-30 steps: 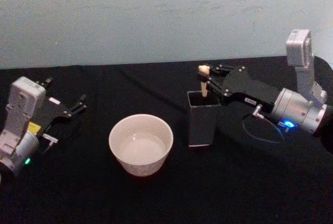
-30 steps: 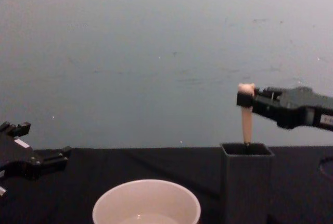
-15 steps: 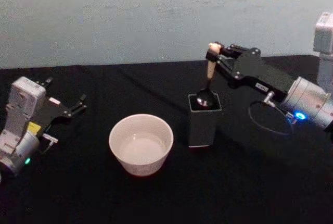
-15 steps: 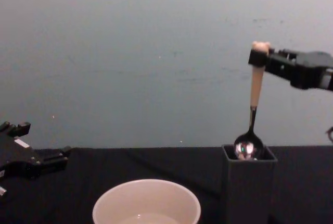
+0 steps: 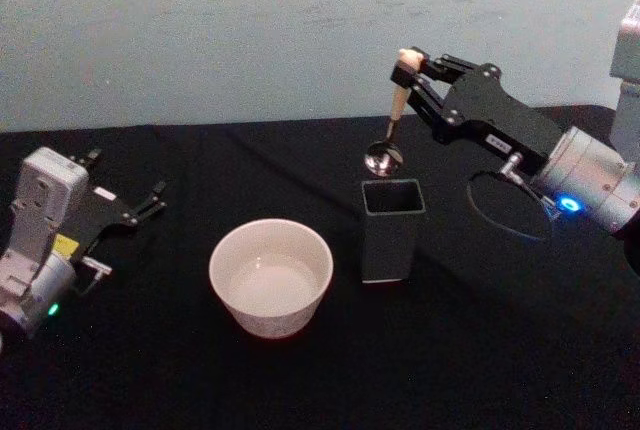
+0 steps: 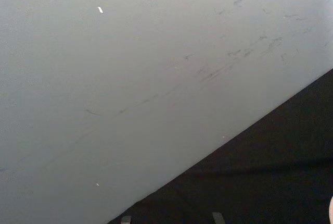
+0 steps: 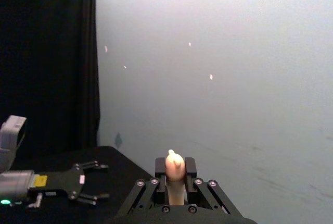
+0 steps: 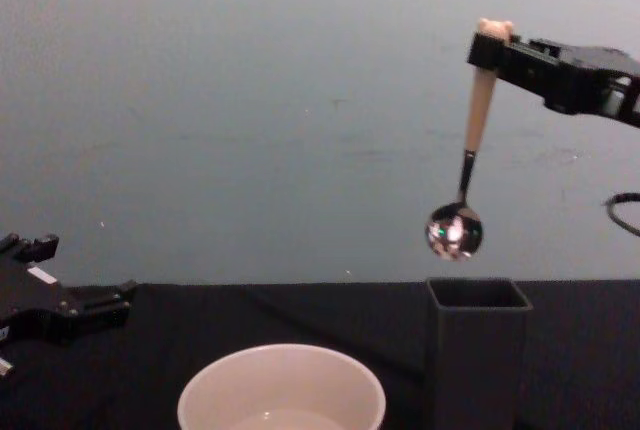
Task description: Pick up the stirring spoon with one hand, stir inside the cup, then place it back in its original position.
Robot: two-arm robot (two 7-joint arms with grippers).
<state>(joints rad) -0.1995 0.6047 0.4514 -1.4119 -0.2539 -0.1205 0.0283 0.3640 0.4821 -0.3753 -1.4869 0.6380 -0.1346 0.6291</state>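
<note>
R gripper (image 5: 408, 62) clamps stirring spoon (image 8: 468, 165) at bear-head end; bowl hangs below it, clear above holder (image 5: 390, 235); cup (image 5: 268, 315) lower-left. L gripper (image 5: 155, 200) parked far left, fingers apart.

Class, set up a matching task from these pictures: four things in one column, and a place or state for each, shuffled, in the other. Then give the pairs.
Things
1. stirring spoon
2. cup
3. holder
4. left gripper

Places or states
A. parked open at the table's left side
B. hanging in the air, clamped at its handle by the right gripper
C. dark grey and square, standing below the spoon's bowl
D. round and cream-white, standing between the left gripper and the holder

Pairs: 1-B, 2-D, 3-C, 4-A
</note>
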